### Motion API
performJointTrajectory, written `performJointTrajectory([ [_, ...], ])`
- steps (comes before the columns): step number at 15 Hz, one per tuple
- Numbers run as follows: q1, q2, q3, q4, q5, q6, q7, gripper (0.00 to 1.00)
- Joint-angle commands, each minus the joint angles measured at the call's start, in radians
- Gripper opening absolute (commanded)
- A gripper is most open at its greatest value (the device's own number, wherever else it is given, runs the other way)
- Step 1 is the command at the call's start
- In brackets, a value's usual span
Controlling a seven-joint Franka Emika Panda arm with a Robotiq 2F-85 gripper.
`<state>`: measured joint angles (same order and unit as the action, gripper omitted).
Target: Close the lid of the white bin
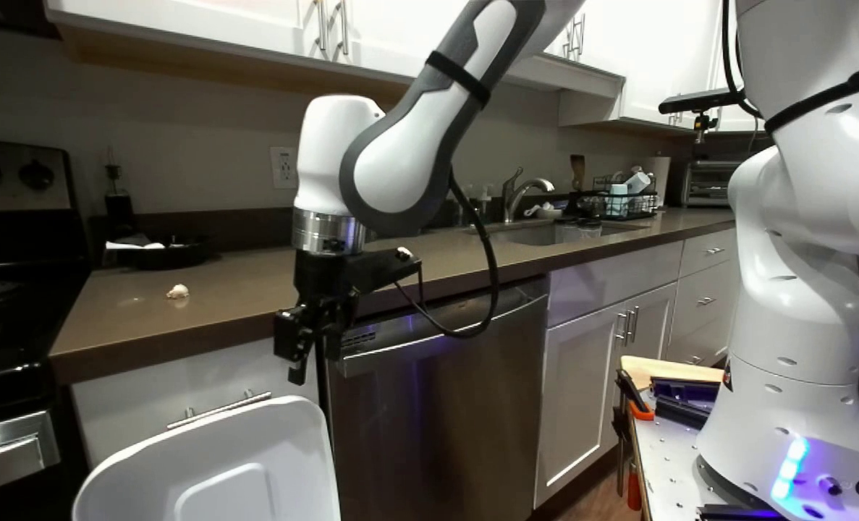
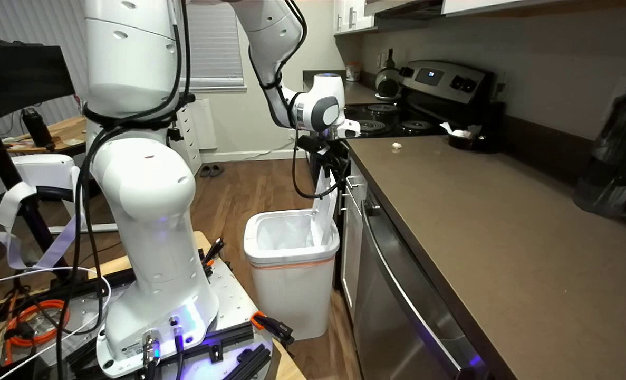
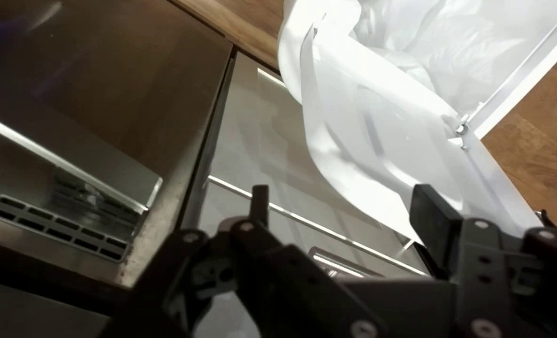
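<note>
The white bin stands on the floor beside the cabinets in an exterior view, with a liner inside. Its lid stands raised, nearly upright, on the cabinet side. The lid also shows in an exterior view, where the bin's body is out of view. In the wrist view the lid slopes up from the bin's rim. My gripper is above the lid's top edge, by the counter front. In the wrist view the gripper is open and empty; its right finger overlaps the lid, and I cannot tell whether they touch.
The brown counter has its edge close behind the gripper. A drawer handle sticks out behind the lid. The steel dishwasher is beside it, and the stove is beyond. The robot's table stands near the bin.
</note>
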<state>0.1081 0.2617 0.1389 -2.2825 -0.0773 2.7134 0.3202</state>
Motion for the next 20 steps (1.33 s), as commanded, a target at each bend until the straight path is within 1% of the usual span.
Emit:
performJointTrajectory([
  [1, 0.021, 0.062, -0.019, 0.088, 0.051, 0.003, -0.038, 0.49],
  [4, 0.032, 0.083, -0.027, 0.125, 0.054, 0.006, -0.035, 0.28],
  [7, 0.039, 0.092, -0.022, 0.115, 0.069, 0.049, -0.031, 0.10],
  [8, 0.044, 0.095, -0.018, 0.105, 0.077, 0.069, -0.028, 0.08],
  [10, 0.059, 0.101, -0.008, 0.066, 0.100, 0.156, -0.019, 0.05],
  [11, 0.078, 0.108, -0.015, 0.046, 0.096, 0.209, -0.008, 0.03],
  [12, 0.088, 0.119, -0.011, 0.027, 0.107, 0.266, -0.010, 0.05],
  [13, 0.120, 0.132, -0.033, 0.005, 0.085, 0.332, 0.002, 0.05],
  [15, 0.171, 0.157, -0.059, -0.026, 0.078, 0.435, -0.006, 0.06],
  [16, 0.166, 0.160, -0.037, -0.033, 0.103, 0.460, -0.026, 0.07],
  [17, 0.146, 0.163, 0.003, -0.042, 0.125, 0.468, -0.040, 0.07],
  [19, 0.145, 0.163, 0.027, -0.052, 0.133, 0.490, -0.046, 0.06],
  [20, 0.148, 0.161, 0.027, -0.049, 0.131, 0.487, -0.049, 0.06],
])
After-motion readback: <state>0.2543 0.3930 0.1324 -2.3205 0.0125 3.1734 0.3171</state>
